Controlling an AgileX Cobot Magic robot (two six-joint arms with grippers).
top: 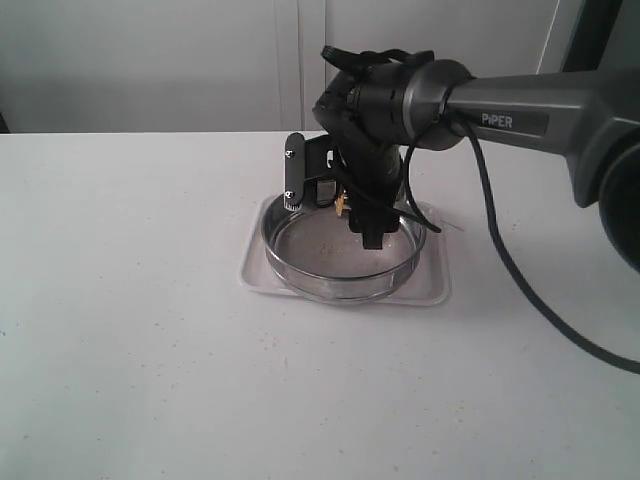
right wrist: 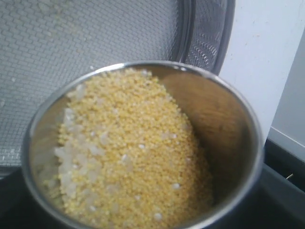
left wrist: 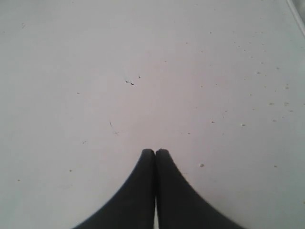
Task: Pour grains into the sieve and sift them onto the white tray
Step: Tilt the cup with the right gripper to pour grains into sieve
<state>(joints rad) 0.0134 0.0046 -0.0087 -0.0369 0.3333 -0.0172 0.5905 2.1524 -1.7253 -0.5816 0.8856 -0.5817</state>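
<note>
The right gripper [top: 335, 200] clamps a small steel cup [right wrist: 238, 143] heaped with the grains [right wrist: 133, 152], fine yellow ones with paler ones banked along one side, none seen spilling over the lip. Directly beneath it, at 6 o'clock in the exterior view, lies the sieve [top: 300, 270], its mesh almost bare, seated on the white tray [top: 440, 290] near the middle of the worktop [top: 130, 330]. The cup hangs inside the ring's rim, so the pour likely turns on tipping it further over the mesh. The right arm [top: 520, 115] reaches in from 2 o'clock, wrist bent steeply down. The left gripper [left wrist: 155, 151], fingertips pressed together and empty, hovers over bare worktop, well clear and outside the exterior view.
</note>
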